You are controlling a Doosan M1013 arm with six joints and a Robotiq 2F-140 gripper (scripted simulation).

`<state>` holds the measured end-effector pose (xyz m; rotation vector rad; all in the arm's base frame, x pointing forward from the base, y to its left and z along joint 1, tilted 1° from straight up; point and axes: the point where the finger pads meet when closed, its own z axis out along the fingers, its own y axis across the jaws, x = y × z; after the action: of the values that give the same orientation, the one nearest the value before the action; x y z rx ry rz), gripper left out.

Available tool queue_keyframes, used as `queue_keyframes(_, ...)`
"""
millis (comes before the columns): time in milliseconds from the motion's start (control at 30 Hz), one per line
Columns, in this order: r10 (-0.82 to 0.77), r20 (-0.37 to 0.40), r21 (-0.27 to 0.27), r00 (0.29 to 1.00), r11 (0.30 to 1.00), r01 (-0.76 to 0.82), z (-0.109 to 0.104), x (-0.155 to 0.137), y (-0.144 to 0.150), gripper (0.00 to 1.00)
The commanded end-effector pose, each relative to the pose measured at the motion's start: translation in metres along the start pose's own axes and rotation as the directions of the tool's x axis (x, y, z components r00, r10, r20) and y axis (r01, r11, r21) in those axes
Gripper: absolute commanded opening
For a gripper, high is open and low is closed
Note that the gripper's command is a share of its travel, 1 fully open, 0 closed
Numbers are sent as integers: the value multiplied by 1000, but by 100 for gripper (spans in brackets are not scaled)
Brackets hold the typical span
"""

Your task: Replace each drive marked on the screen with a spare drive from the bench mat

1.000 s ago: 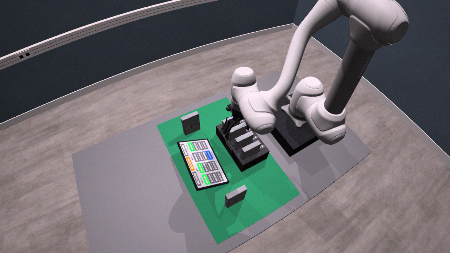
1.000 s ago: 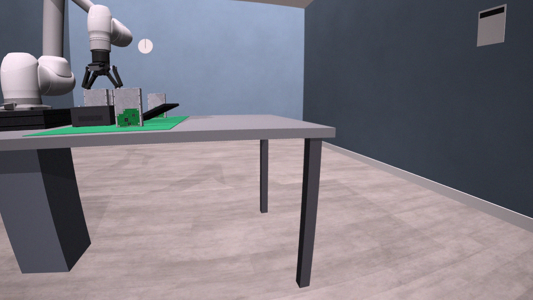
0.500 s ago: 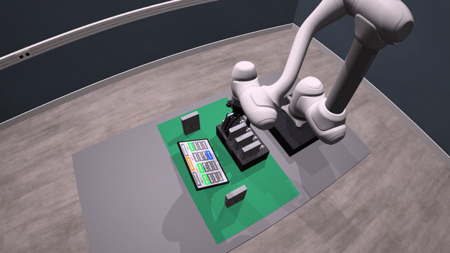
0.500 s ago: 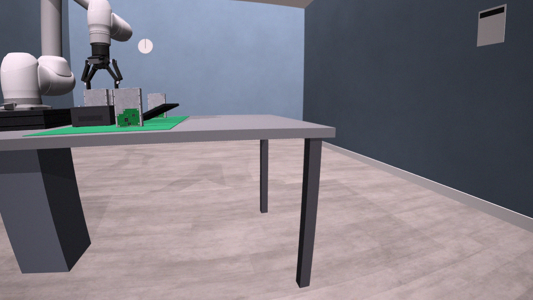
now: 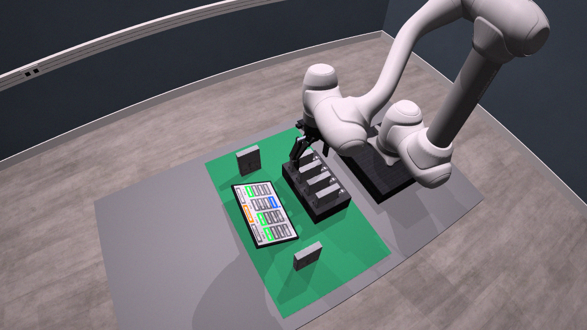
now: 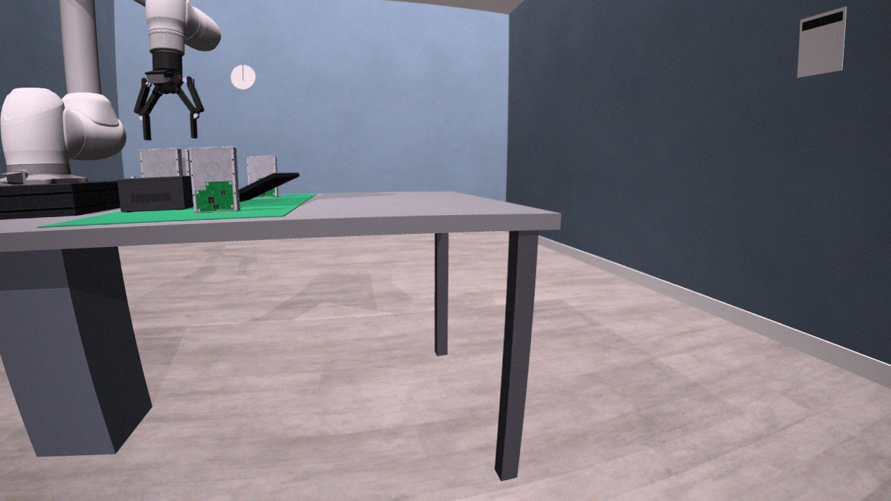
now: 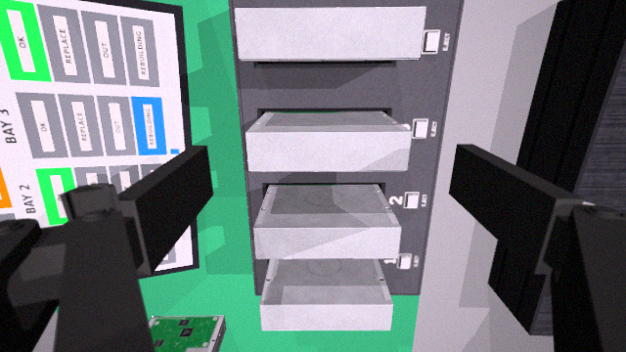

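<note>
The dock [image 5: 334,210] [image 6: 155,193] [image 7: 413,93] stands on the green mat [image 5: 361,254] with a drive in each bay: bay 4 [image 7: 330,33], bay 3 [image 7: 328,152], bay 2 [image 7: 328,242] and bay 1 [image 7: 326,317]. My gripper [image 5: 309,157] [image 6: 170,137] [image 7: 331,169] is open and empty above the dock; its fingertips are higher than the drive tops. The screen [image 5: 266,213] [image 7: 88,88] lights blue REBUILDING for bay 3 and green OK for the other bays. One drive [image 5: 307,255] [image 6: 214,177] [image 7: 186,332] stands near the mat's front, another [image 5: 248,160] [image 6: 262,167] at its far end.
The tilted screen lies between the two standing mat drives, beside the dock. White eject buttons [image 7: 420,129] line the dock's side toward the black robot base [image 5: 381,188] [image 6: 37,197]. An orange box is lit on the screen's outer column.
</note>
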<state>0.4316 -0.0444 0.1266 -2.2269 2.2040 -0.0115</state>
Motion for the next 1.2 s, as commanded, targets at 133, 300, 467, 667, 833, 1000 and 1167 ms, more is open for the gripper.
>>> queue_keyframes(133,0,0,1,1000,1000,0,-18,0,0,89)
queue_keyframes(300,0,0,1,1000,1000,0,-24,0,0,89)
queue_keyframes(467,0,0,1,1000,1000,0,-25,0,0,10)
queue_keyframes(667,0,0,1,1000,1000,0,-25,0,0,10)
queue_keyframes(833,0,0,1,1000,1000,0,-25,0,0,10)
queue_keyframes(1000,0,0,1,1000,1000,0,-25,0,0,10)
queue_keyframes(1167,0,0,1,1000,1000,0,-25,0,0,10)
